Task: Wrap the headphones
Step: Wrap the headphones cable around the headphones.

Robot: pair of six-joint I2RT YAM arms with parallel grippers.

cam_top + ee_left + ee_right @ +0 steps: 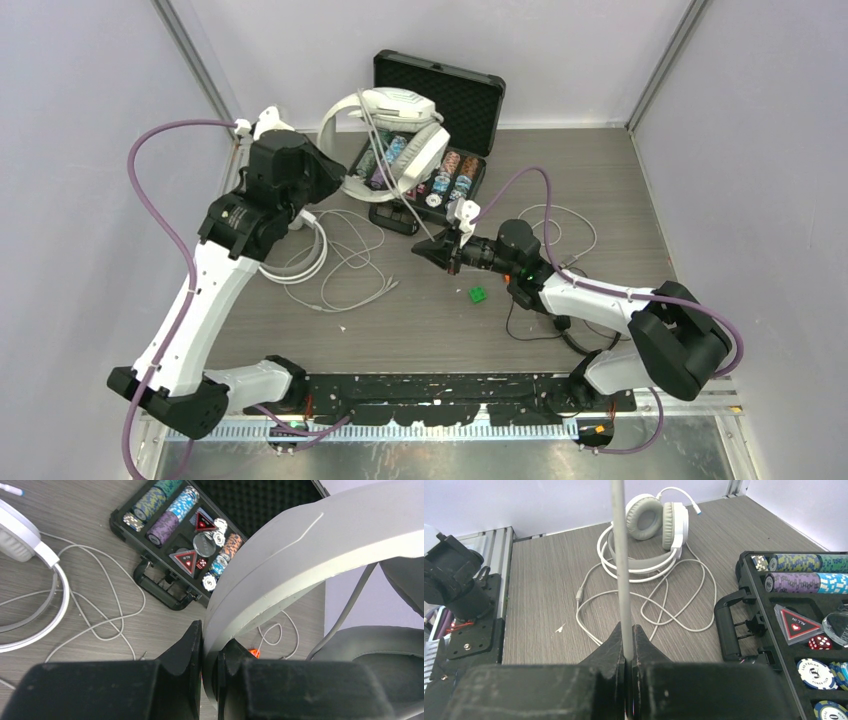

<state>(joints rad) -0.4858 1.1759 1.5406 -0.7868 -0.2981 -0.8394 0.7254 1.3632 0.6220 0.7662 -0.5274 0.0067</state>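
Observation:
One large white pair of headphones [400, 105] hangs in the air above the open case. My left gripper [338, 182] is shut on its headband; in the left wrist view the grey-white band [300, 545] is pinched between the fingers of that gripper [210, 635]. Its grey cable [404, 180] runs taut down to my right gripper [437, 248], which is shut on it; in the right wrist view the cable [620, 555] rises straight out of the closed gripper [626, 630]. A second white pair [649, 530] lies flat on the table under the left arm, its cable [350, 262] loose beside it.
A black case of poker chips [450, 95] stands open at the back, its handle [729, 625] facing the arms. A small green piece [477, 294] lies mid-table. A thin white cable [560, 225] and a thin black cable [515, 325] lie by the right arm.

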